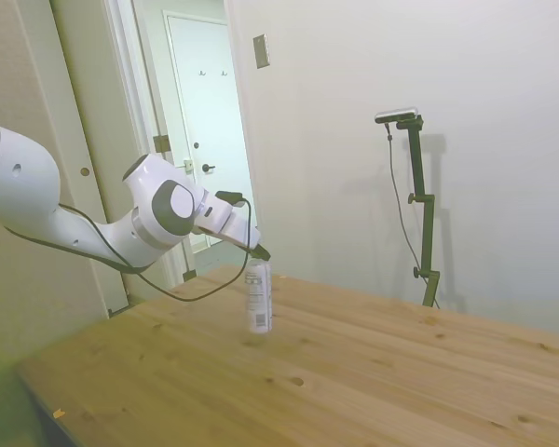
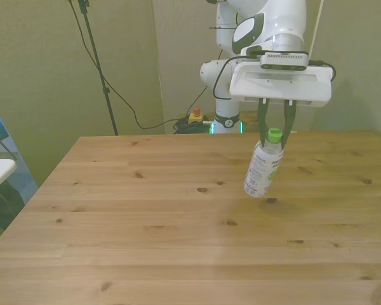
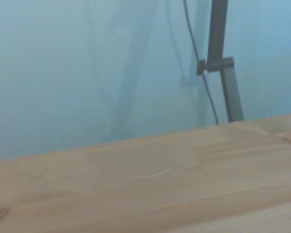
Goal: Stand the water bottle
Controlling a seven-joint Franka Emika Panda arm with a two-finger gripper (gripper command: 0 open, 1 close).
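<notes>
The water bottle (image 2: 263,166) is a small clear bottle with a green cap and a whitish label. It hangs by its neck from my gripper (image 2: 275,135), which is shut on it just below the cap. In the front view the bottle tilts, with its base toward the front view's left. In the side view the water bottle (image 1: 258,297) looks almost upright, and I cannot tell whether its base touches the wooden table (image 1: 373,372). My gripper (image 1: 262,255) sits at its top. The wrist view shows only table (image 3: 150,184), wall and a dark stand with its cable.
The table (image 2: 146,241) spreads wide on all sides of the bottle. A wall and a door stand behind the table in the side view. Cables and a thin stand are beyond the table's far edge in the front view.
</notes>
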